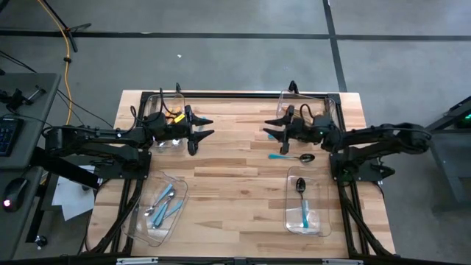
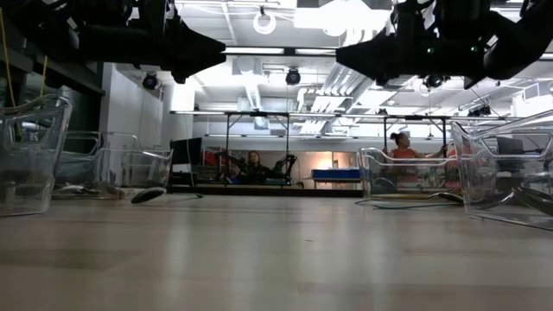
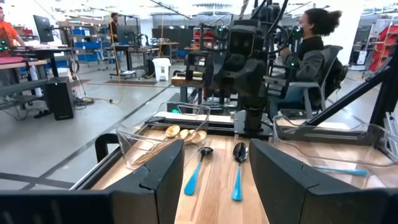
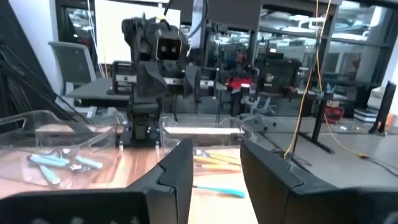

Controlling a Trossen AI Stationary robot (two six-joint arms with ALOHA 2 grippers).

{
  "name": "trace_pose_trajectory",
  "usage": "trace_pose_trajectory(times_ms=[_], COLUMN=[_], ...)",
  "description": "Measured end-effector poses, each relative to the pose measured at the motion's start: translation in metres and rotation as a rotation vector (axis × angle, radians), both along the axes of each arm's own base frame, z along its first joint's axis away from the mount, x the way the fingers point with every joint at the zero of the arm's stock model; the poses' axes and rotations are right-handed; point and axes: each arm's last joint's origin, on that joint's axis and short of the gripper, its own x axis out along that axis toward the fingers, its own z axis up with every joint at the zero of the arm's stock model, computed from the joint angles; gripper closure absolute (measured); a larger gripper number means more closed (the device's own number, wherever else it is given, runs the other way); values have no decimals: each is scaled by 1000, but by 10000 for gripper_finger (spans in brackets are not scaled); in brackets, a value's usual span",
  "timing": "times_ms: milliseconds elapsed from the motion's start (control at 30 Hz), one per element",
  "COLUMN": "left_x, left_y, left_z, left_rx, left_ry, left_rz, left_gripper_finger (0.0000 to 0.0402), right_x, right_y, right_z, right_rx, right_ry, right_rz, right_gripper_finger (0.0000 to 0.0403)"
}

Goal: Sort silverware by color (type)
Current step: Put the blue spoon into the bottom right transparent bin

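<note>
The right gripper (image 1: 269,126) is being held partly open and empty above the table's far right part, just beside the one teal-handled black spoon (image 1: 292,157) lying loose on the wood near the right edge. The left gripper (image 1: 202,126) is likewise partly open with nothing in it, hanging over the far left part beside the bin holding orange-handled pieces (image 1: 174,115).

The loose spoon is judged the next pick. Being thin and flat against the smooth boards, it is best straddled across its slim handle, the fingers being lowered until they nearly touch the wood, then carried to the near right bin (image 1: 321,219), where matching teal pieces (image 1: 303,202) are lying. The clear bins are being treated as light and slippery. Light-blue pieces (image 1: 163,204) are resting in the near left bin (image 1: 141,199).
</note>
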Motion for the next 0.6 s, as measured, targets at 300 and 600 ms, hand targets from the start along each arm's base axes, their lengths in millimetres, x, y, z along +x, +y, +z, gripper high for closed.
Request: trace_pose_trajectory(times_ms=[300,600], left_x=[0,0], left_y=[0,0], left_z=[-1,-1], left_rx=[-30,-30], left_ry=[5,4], left_rz=[-1,-1], left_gripper_finger=[229,229], right_x=[2,2], right_y=[-2,-2], right_z=[-3,-2], right_rx=[18,37], right_ry=[-9,-15], right_rz=[-4,-2], right_gripper_finger=[284,284])
